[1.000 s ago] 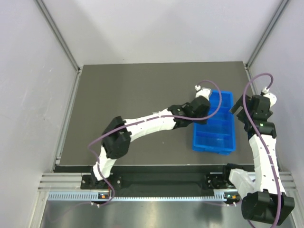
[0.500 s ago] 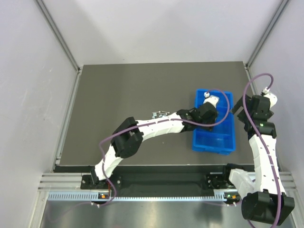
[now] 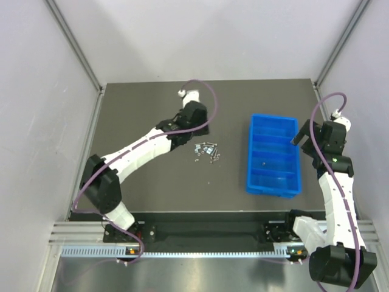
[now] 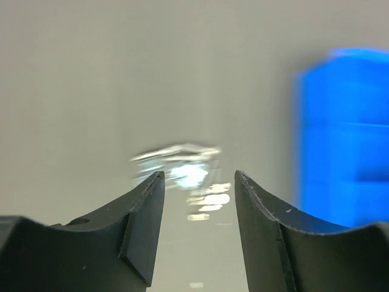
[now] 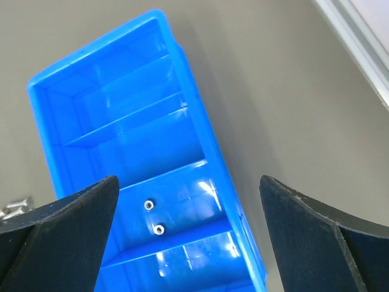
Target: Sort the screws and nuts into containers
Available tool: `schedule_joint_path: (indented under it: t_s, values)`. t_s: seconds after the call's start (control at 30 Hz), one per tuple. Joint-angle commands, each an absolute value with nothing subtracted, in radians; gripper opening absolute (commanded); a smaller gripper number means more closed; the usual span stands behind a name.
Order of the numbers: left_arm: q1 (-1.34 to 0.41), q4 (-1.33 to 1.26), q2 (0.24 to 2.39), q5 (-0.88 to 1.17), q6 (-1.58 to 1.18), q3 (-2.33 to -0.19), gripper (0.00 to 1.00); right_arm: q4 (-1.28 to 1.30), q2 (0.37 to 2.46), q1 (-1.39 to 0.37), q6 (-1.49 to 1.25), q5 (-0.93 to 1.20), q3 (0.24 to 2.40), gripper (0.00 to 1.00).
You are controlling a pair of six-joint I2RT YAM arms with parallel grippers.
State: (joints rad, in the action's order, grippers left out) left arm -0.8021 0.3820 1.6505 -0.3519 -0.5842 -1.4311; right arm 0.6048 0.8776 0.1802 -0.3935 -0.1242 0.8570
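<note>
1. Two nuts (image 5: 158, 229) are lying together in one inner compartment of the blue tray (image 3: 272, 190), apart from the unsorted parts.
2. I am aiming my left gripper (image 4: 199, 182) at the loose pile of screws and nuts (image 3: 206, 151) on the table (image 3: 140, 103). Its jaws are apart and empty, so they can straddle one piece.
3. I am hovering my right gripper (image 5: 188, 179) above the tray with jaws wide apart and gripping nothing, probably to leave the left arm room.
</note>
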Motion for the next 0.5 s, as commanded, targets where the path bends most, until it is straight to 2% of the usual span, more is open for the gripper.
schedule_joint_path:
  t_s: [0.0,0.47]
  values:
    - [-0.755,0.445,1.632,-0.379,-0.640,-1.296,0.54,0.528,0.887,0.189,-0.371,-0.061,0.862,1.00]
    - [-0.755,0.488,1.873,-0.354,-0.715,-1.338,0.53,0.531,0.923,0.189,-0.368,-0.097,0.865,1.00]
